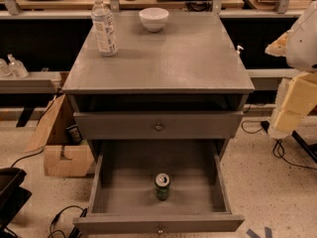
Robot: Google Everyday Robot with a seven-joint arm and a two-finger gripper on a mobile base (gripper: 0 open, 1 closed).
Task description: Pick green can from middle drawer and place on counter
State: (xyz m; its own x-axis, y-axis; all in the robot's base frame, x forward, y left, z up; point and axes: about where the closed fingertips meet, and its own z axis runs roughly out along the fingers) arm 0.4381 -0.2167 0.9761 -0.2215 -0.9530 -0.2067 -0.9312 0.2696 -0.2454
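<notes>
The green can stands upright on the floor of the open middle drawer, near its centre front, silver lid up. The drawer is pulled far out, and its small knob shows at the bottom edge of the view. The grey counter tops the cabinet above. My gripper, pale yellow below a white arm part, hangs at the right edge of the view. It is well above counter height, right of the cabinet and far from the can.
A clear plastic bottle and a white bowl stand at the counter's back. A shut drawer front sits above the open drawer. A cardboard box and cables lie on the floor at left. A black object is at lower left.
</notes>
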